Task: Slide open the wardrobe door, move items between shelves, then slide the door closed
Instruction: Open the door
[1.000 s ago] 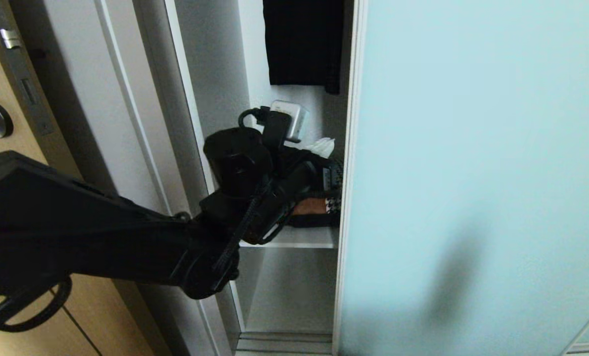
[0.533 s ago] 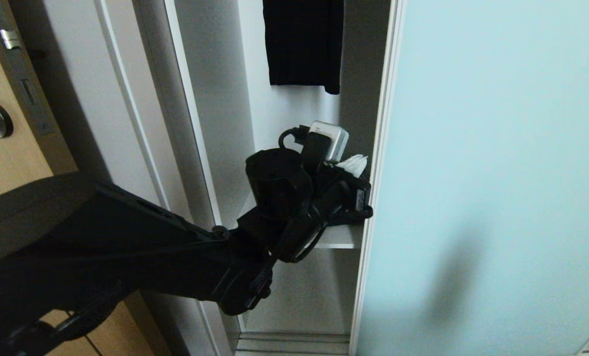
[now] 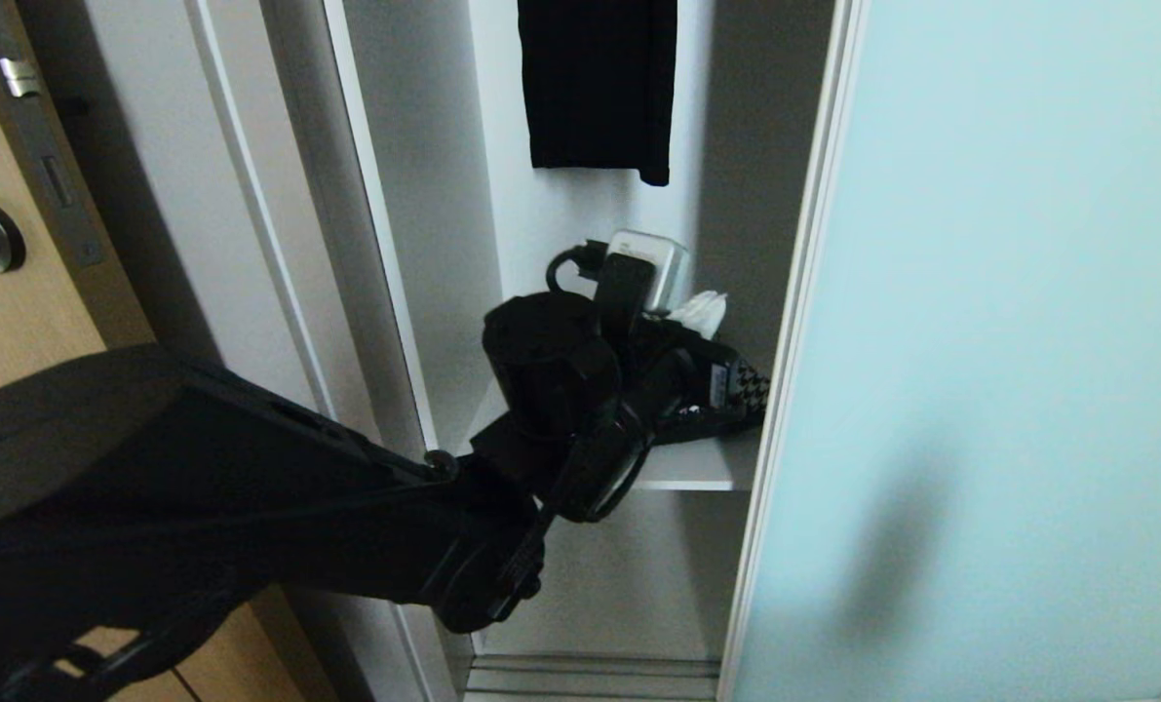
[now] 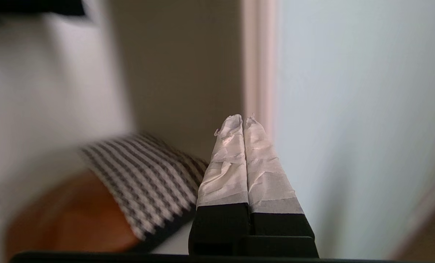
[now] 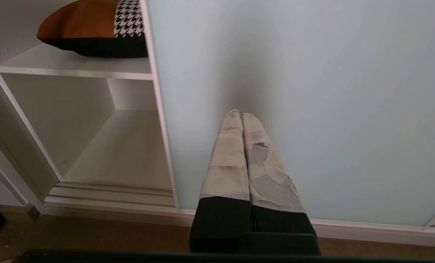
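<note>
- Head view: the sliding wardrobe door (image 3: 1009,341), a pale aqua panel, fills the right of the frame. Its silvery left edge runs almost straight up and down, tilting a little to the right toward the top, and the panel's long axis is vertical.
- Left of that edge the wardrobe stands open. A black garment (image 3: 598,83) hangs at upper centre.
- The left arm comes in from the lower left, and its wrist sits at mid-frame in front of the upper shelf (image 3: 697,468). The left gripper's taped fingers show just beyond the wrist.
- A corner of the cushion (image 3: 744,388) shows its houndstooth part just left of the door edge, lying on that shelf.
- A light-brown wooden door (image 3: 5,244) with a metal lock plate stands at the far left.
- Left wrist view: the left gripper (image 4: 243,122) has its taped fingers pressed together on nothing. The tips lie at the door's pale frame strip at centre; whether they touch it I cannot tell. The cushion (image 4: 144,175) sits at lower left, blurred, its houndstooth end nearest the fingers.
- Right wrist view: the right gripper (image 5: 241,116) has its fingers closed on nothing, pointing at the door panel (image 5: 312,91).
- The cushion (image 5: 93,27) lies flat on the upper shelf (image 5: 75,67) at upper left, long axis running across the frame, its brown end to the left and its houndstooth end against the door edge.
- The lower shelf (image 5: 126,149) is below it.
</note>
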